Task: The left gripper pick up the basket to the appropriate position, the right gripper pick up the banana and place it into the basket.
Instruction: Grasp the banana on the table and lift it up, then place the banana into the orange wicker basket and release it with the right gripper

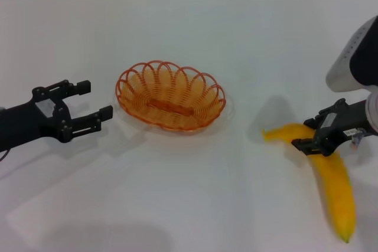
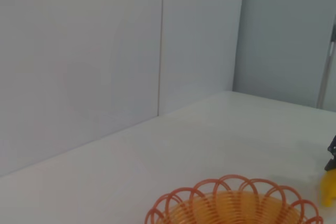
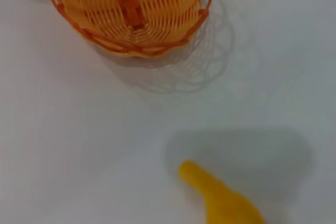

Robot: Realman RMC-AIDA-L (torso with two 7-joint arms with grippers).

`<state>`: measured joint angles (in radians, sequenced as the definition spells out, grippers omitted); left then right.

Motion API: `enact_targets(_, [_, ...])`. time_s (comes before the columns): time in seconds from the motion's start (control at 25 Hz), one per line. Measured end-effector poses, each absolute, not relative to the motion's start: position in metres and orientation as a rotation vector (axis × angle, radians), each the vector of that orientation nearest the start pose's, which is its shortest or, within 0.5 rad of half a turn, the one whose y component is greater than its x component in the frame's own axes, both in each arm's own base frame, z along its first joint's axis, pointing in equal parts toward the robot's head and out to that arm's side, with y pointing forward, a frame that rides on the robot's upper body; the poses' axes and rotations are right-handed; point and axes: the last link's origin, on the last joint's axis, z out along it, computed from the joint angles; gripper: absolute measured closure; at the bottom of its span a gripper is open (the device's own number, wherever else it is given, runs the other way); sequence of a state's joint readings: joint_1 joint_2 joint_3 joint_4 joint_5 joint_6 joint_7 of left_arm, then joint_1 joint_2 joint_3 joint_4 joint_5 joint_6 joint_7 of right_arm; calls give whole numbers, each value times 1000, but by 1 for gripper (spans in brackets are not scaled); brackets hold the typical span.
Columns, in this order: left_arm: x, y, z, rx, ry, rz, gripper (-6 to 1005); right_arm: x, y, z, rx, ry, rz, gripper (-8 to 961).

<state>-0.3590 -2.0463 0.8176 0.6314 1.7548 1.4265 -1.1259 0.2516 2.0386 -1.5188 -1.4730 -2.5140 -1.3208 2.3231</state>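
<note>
Left gripper (image 1: 88, 101): fingers spread wide, raised above the tabletop (image 1: 195, 205), just beside the basket's 9 o'clock rim, not touching it.
Right gripper (image 1: 307, 134): down over the banana near its upper third; fingers still wide, either side of the fruit and closing, but not yet closed on it.
Basket (image 1: 170, 94): at the middle of the tabletop in the head view, upright, empty, long axis running from about 10 to 4 o'clock.
Banana (image 1: 331, 181): flat on the tabletop at roughly 4 o'clock from the basket, well apart from it.
Banana axis: long axis from about 11 to 5 o'clock, with a bend; short tip toward 9 o'clock, facing the basket; long end toward 5 o'clock, near the front edge of the view.
Step in hand: one grasp, banana on the right, while the left stays open beside the basket.
Doing it well, left: stay still and open, clear of the basket.
Doing it well, right: grip across the thick part, squarely over the curve, and firmly, since the long end hangs far past the fingers and could swing down.
Placement note: banana longer than the basket; best turned to match the basket's long axis before lowering.
</note>
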Motion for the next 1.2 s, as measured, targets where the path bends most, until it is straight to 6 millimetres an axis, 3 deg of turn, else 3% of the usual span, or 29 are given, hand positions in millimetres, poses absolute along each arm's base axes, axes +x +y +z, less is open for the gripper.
enact_targets(0.08, [-308, 308, 10, -2528, -482, -651, 203, 248, 310, 2, -2580, 723, -429, 355])
enact_targets(0.32, [-308, 307, 9, -2530, -489, -653, 203, 240, 311, 7, -2571, 688, -402, 477])
enact_targets(0.64, [-308, 308, 9, -2530, -485, -653, 203, 203, 322, 7, -2595, 496, -347, 476])
enact_targets(0.96, [-306, 309, 9, -2533, -478, -656, 203, 161, 342, -12, -2643, 270, -316, 476])
enact_targets(1.08, [-305, 310, 8, -2534, -470, -656, 203, 137, 346, -22, -2679, 147, -280, 476])
enact_targets(1.2, [-304, 310, 7, -2538, -466, -658, 203, 126, 348, -27, -2698, 97, -282, 476])
